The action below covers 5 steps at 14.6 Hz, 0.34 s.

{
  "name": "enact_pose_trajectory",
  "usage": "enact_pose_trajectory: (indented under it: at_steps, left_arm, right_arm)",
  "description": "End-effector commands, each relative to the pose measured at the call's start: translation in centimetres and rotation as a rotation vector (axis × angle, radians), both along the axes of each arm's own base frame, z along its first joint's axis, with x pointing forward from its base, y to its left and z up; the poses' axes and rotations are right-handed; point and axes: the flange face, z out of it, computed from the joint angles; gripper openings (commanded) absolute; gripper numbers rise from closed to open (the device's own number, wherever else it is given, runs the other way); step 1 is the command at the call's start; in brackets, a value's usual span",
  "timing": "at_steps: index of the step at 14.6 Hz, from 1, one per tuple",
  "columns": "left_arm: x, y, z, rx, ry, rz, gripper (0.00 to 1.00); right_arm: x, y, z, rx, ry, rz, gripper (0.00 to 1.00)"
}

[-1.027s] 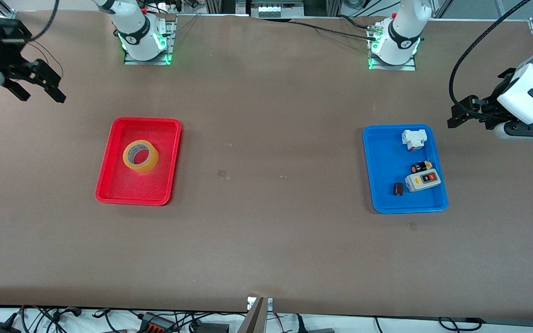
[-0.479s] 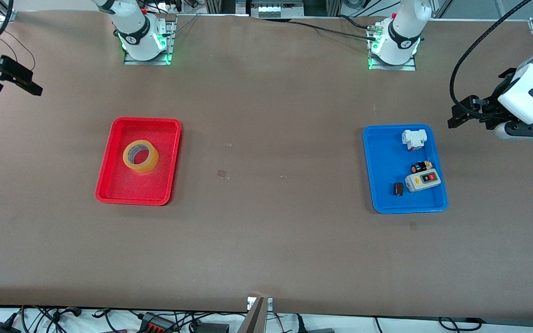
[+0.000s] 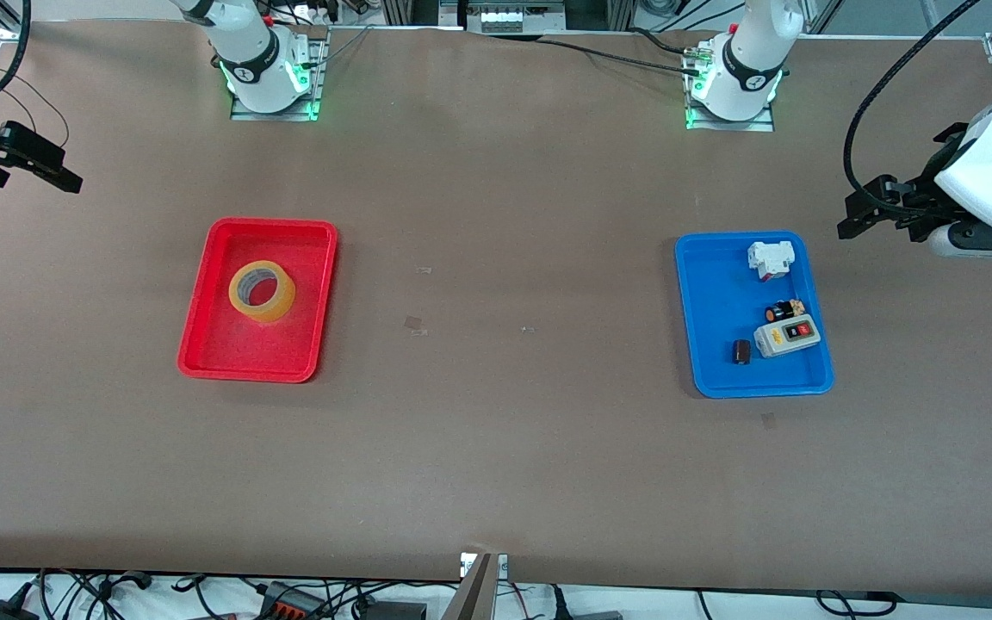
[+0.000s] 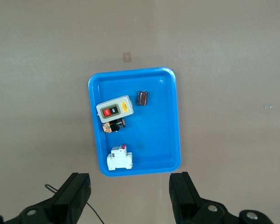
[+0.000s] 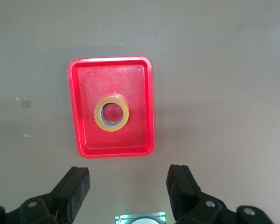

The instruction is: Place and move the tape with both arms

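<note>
Tape [image 3: 262, 291] is seen flat in red tray [image 3: 203, 344]; right gripper [image 3: 18, 162] held spread at table's 10 o'clock edge; left gripper [image 3: 879, 207] spread at 2 o'clock, by blue tray [image 3: 711, 293].

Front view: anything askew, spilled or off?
Nothing stands out. The tape lies flat in the red tray, and the small parts sit inside the blue tray. Left gripper and right gripper are both open, up high.
</note>
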Motion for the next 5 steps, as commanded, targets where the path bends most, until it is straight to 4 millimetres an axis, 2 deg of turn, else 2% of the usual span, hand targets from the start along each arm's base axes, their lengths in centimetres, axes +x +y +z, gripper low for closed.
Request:
enact_pose_trajectory:
  at_steps: [1,5]
  left_arm:
    - [0.11,0.14,0.7,0.003,-0.008,-0.01,1.0]
    - [0.05,0.14,0.77,0.003,-0.008,-0.011,1.0]
  right_arm:
    - [-1.0,0.23,0.14,0.001,-0.02,-0.011,0.99]
    - [-0.92,0.48,0.03,0.001,-0.017,-0.007,0.99]
